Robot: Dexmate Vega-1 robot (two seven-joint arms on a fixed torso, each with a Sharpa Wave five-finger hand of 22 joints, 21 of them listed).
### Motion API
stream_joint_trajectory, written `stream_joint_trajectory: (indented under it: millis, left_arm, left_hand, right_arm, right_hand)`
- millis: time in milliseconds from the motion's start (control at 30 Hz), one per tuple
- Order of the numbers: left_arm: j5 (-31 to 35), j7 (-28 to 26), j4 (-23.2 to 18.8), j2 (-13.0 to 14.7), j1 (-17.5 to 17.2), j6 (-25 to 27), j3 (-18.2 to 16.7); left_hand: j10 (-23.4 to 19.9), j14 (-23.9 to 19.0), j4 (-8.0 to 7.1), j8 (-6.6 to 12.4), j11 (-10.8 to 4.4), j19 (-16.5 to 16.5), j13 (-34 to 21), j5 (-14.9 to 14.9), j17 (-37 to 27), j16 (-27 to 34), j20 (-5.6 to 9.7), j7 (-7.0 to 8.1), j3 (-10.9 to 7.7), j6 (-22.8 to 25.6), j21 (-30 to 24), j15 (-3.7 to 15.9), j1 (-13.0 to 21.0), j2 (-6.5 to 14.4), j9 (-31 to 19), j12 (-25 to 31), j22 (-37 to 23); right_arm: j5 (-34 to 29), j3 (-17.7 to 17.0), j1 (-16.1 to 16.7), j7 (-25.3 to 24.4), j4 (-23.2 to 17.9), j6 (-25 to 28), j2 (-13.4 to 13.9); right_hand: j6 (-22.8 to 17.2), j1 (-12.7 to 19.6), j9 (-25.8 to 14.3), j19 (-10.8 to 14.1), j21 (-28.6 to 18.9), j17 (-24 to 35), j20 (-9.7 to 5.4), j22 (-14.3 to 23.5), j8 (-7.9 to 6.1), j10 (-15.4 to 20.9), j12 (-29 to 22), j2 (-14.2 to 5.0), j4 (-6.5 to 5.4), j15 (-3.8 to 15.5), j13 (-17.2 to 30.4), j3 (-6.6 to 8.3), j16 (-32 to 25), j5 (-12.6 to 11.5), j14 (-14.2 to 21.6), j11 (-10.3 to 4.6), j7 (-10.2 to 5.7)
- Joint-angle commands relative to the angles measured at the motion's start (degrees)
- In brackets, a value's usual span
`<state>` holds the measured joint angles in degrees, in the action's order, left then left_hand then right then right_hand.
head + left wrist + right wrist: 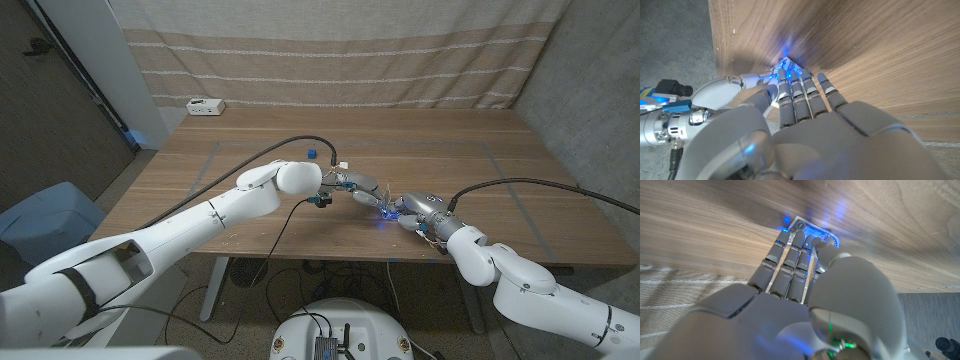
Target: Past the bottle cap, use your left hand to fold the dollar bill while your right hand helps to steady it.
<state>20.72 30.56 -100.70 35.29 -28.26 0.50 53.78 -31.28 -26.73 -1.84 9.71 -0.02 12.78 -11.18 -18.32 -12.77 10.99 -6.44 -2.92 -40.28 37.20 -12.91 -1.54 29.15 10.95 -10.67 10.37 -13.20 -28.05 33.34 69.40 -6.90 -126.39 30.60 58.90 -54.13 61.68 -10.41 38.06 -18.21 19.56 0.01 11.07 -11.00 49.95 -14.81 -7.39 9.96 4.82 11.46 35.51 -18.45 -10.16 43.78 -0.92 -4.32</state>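
Note:
The dollar bill (785, 63) lies on the wooden table (450, 150) between both hands, lit blue, and looks small and partly covered. My left hand (352, 186) reaches toward it with straight fingers (796, 87) whose tips touch the bill's edge. My right hand (416, 209) comes from the other side, and its outstretched fingers (790, 255) press on the dollar bill (816, 231). The right hand's grey fingers (742, 80) meet the left hand's fingertips. A blue bottle cap (312, 153) sits just beyond the left hand, toward the far side.
A white box (205, 106) stands at the table's far left corner. A black cable (300, 142) arcs over the left forearm. The table's near edge (330, 258) runs close below the hands. A striped curtain hangs behind the table.

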Motion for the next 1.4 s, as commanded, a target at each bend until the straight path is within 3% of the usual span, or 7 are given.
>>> stream_joint_trajectory:
  millis: [33, 300, 600, 833, 1067, 1200, 1400]
  left_arm:
    - [0.62, -1.26, 3.34, -1.60, 0.57, -4.44, 0.67]
    - [-0.99, -6.51, 4.19, -1.27, -1.24, -10.51, -1.89]
    - [0.96, -8.43, 5.55, -2.05, -0.86, -11.60, -2.56]
    - [3.78, -3.78, 9.07, -4.62, 2.66, -8.04, 0.42]
    - [5.34, -2.88, 13.28, -7.15, 5.28, -8.89, 2.87]
    - [5.00, -1.98, 16.69, -9.03, 7.06, -10.70, 4.28]
    - [5.17, -1.13, 18.46, -10.15, 8.32, -11.78, 5.61]
  left_hand:
    - [1.83, 1.50, -0.77, -0.20, -0.50, -0.66, -0.15, -0.02, -0.15, -0.39, -0.12, 0.49, -0.49, -2.23, -0.24, 0.00, -1.15, -0.20, 0.04, -0.20, -0.19]
    - [2.39, 0.80, -0.83, 0.26, -0.42, 0.08, -0.11, -0.03, -0.03, 0.19, -0.27, 0.57, -0.97, -2.71, -0.81, 0.51, -1.63, -0.44, 0.04, 0.17, -0.24]
    - [3.05, 0.56, -0.37, 0.24, 0.75, 0.70, -0.13, 0.06, 0.31, 0.34, -0.73, 0.03, -1.15, -3.84, -1.32, 1.16, -2.09, -1.15, 0.00, 0.32, -0.31]
    - [4.67, 2.73, -0.70, 0.01, 1.42, 0.91, -0.19, 0.48, 0.71, -0.38, -0.46, -0.55, -0.74, -6.16, -1.74, 1.41, -3.55, -1.71, -0.03, 0.22, -0.41]
    - [7.38, 7.03, -0.24, 0.05, 0.34, 0.07, -0.16, 0.92, 1.81, -1.37, 0.55, 0.43, -1.16, -8.93, -1.80, 2.59, -4.54, -1.70, 0.04, 0.07, -0.47]
    - [7.76, 7.67, -0.22, 0.09, 0.20, 0.08, -0.14, 1.03, 2.02, -1.35, 0.69, 0.63, -1.33, -9.44, -1.90, 2.72, -4.76, -1.51, 0.05, 0.13, -0.48]
    - [8.07, 8.14, -0.33, 0.09, 0.04, -0.11, -0.13, 1.12, 2.13, -1.32, 0.61, 0.93, -1.42, -9.87, -1.89, 2.96, -5.02, -1.35, 0.06, 0.17, -0.49]
  right_arm:
    - [0.32, 0.21, -0.54, 1.06, -0.14, 0.79, 0.02]
    - [0.05, 1.29, -1.50, 2.32, 0.49, 1.48, -0.30]
    - [0.13, 1.88, -2.58, 2.93, 1.02, 1.66, -0.89]
    - [0.43, 1.97, -3.34, 3.36, 1.19, 1.36, -0.86]
    - [1.30, 1.73, -3.49, 3.45, 1.47, 0.92, -0.68]
    - [1.92, 1.23, -3.21, 2.49, 1.61, -0.14, -0.54]
    - [3.66, -0.01, -2.44, 1.29, 1.54, -0.95, -0.48]
  right_hand:
    - [0.31, -0.02, -0.03, 0.01, -0.42, 0.29, -0.01, 0.09, 0.12, -0.02, 0.37, 0.32, -0.24, 4.13, 0.14, 0.11, 0.15, 0.05, 0.17, 0.12, -0.14]
    - [-0.32, -0.20, -0.04, 0.08, -0.59, 0.43, -0.21, 0.11, -0.11, 0.69, 0.26, 0.30, -0.35, 4.15, 0.14, 0.13, 0.10, 0.11, 0.53, 0.25, -0.19]
    - [-0.84, -0.75, -0.05, 0.20, -0.78, 0.45, -0.21, 0.11, -0.24, 1.33, 0.17, 0.41, -0.63, 4.33, 0.13, 0.07, 0.05, 0.17, 1.16, 0.24, -0.01]
    - [-0.80, -1.04, -0.05, 0.28, -0.90, 0.35, -0.18, 0.11, -0.17, 1.20, 0.32, 0.59, -0.68, 4.24, 0.13, 0.13, 0.28, 0.16, 1.14, 0.12, 0.08]
    - [-0.81, -1.20, -0.06, 0.22, -0.96, 0.45, -0.18, 0.11, -0.14, 1.30, 0.39, 0.66, -0.68, 4.34, 0.13, 0.08, 0.27, 0.16, 1.28, 0.29, 0.16]
    - [-0.71, -1.19, -0.06, 0.25, -1.03, 0.48, -0.22, 0.11, -0.07, 1.19, 0.50, 0.64, -0.61, 4.48, 0.13, 0.14, 0.31, 0.13, 1.31, 0.25, 0.10]
    - [0.80, -1.03, -0.08, 0.61, -1.34, 0.11, -0.62, 0.10, 0.50, -0.28, 1.25, 0.86, -0.26, 3.68, 0.16, 0.63, 1.19, 0.00, 0.44, 0.68, 0.61]
